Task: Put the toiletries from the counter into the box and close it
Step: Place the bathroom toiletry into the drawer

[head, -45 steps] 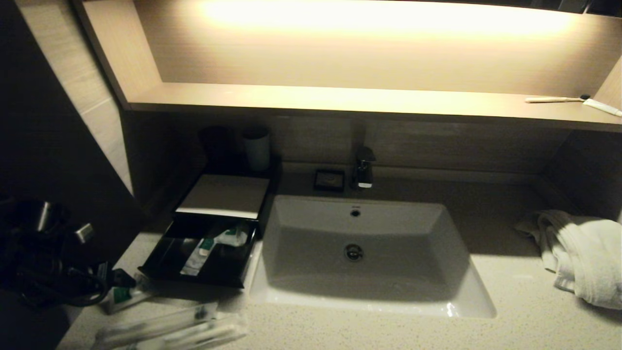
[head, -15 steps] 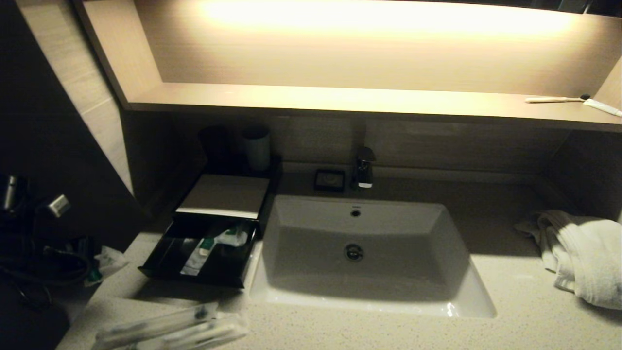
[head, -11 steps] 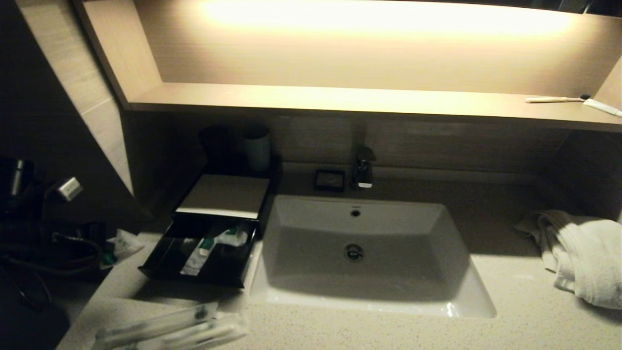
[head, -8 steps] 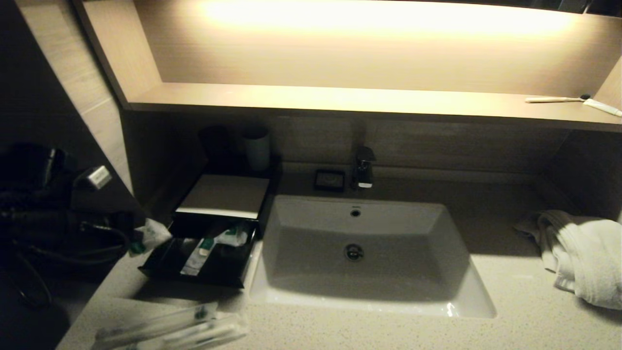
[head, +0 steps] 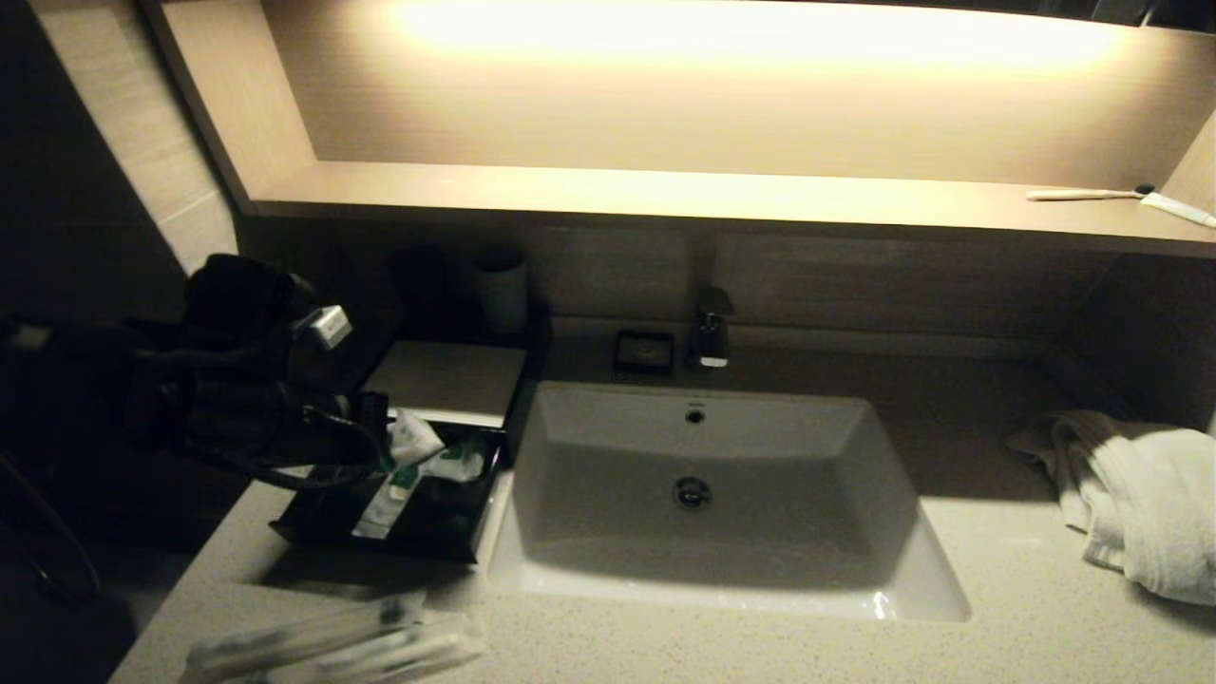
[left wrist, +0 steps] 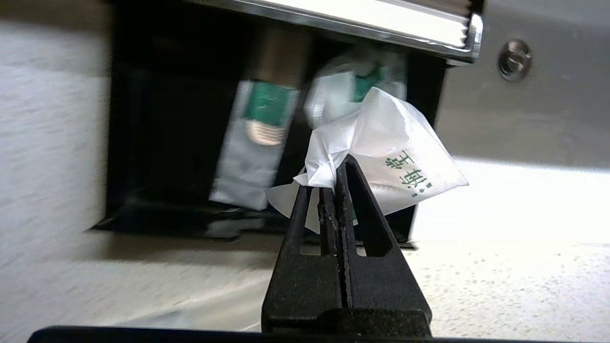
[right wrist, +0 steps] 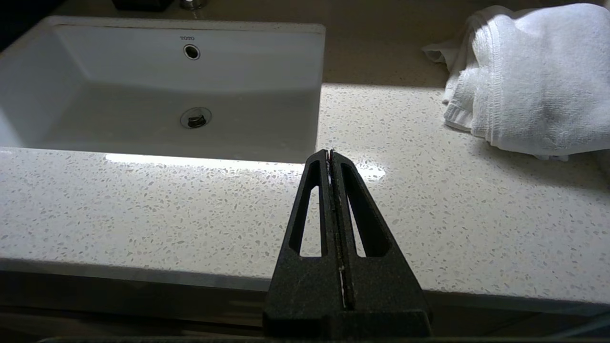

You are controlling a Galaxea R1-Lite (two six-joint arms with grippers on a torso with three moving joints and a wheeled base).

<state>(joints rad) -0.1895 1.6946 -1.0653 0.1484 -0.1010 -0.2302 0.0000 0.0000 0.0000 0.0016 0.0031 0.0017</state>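
- This is a bathroom, by its look a hotel one: a white rectangular basin [head: 708, 494] with drain and overflow hole is sunk into a pale speckled stone desk [head: 997, 617].
- A chrome tap [head: 711, 328] stands at the far rim of the basin, a small black square dish [head: 644, 351] just left of it.
- A white towel [head: 1140, 494] lies bunched at the right.
- A lit wooden shelf [head: 665, 195] runs along the far wall, a toothbrush [head: 1083, 195] at its right end.
- At the left a low black box [head: 418, 456], drawer pulled out, holds wrapped guest sachets [head: 418, 475]; a pale cup [head: 502, 288] stands beyond it.
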